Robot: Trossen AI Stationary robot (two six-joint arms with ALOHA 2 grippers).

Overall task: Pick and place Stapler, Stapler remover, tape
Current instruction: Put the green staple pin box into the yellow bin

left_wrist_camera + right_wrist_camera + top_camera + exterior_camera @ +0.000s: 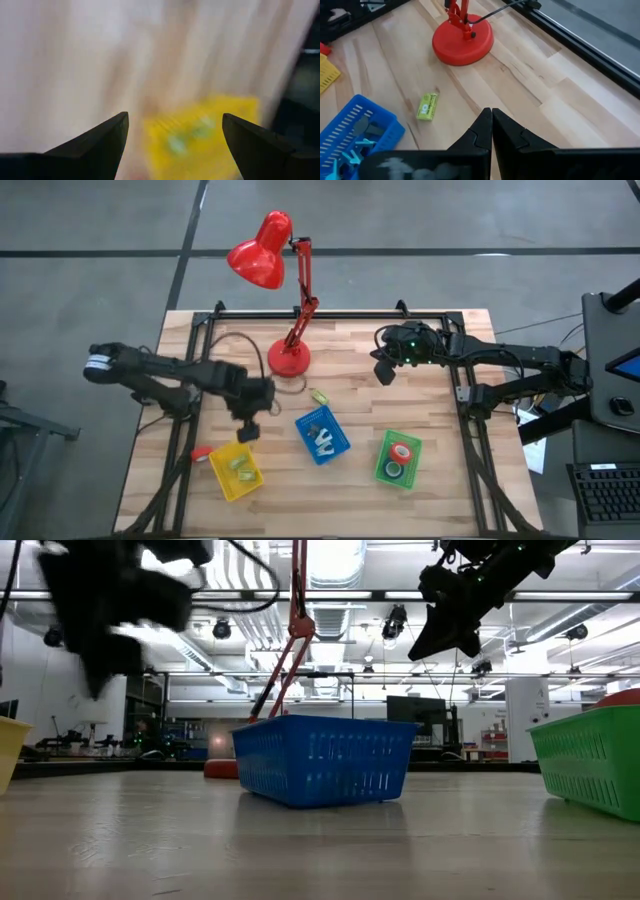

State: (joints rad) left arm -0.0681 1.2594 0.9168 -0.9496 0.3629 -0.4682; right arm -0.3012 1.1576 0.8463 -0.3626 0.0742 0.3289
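Above the yellow tray [236, 471], the left gripper [247, 430] hangs with fingers spread, empty. Right gripper [384, 372] is pinched closed. Tape rolls [400, 459] lie flat in the green tray [381, 464].

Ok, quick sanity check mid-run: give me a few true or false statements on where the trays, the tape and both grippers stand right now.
1. The green tray holds two tape rolls, one red-rimmed and one green-blue. True.
2. The left gripper is shut on a stapler. False: its fingers are spread open with nothing between them, above the yellow tray.
3. The right gripper is shut and holds nothing. True.
4. The blue tray sits between the yellow and green trays. True.
5. The small green item lies inside the blue tray. False: it lies on the bare table, between the lamp base and the blue tray.
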